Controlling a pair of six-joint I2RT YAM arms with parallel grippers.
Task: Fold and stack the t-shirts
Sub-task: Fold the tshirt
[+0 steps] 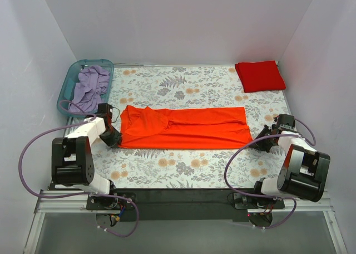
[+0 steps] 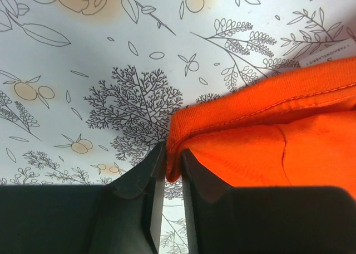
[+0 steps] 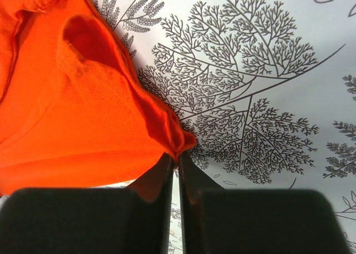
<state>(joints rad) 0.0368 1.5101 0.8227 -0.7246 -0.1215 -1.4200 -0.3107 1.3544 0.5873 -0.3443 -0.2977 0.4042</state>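
White walls enclose a floral-printed worktop point(image 1: 183, 173), at the middle of which a bright orange, short-sleeved cloth t-shirt point(image 1: 186, 128) is laid out as a long band, folded lengthwise and running left to right. Its near left corner is pinched between the black fingers of the left claw point(image 2: 171, 154); in the left wrist view a doubled hem is seen clamped in the narrow slot between them. Its near right corner is gripped at the very tips by the right claw point(image 3: 175, 156), whose fingers are drawn almost together around a small bunch of cloth. Whether the gripped corners are touching the worktop cannot be told. A deeper red cloth t-shirt point(image 1: 260, 76), folded into a compact rectangle, is set at the far right corner, well apart from the orange t-shirt. At the far left corner a translucent teal plastic bin point(image 1: 65, 89) is placed, with a crumpled lilac cloth point(image 1: 92, 86) held inside it.
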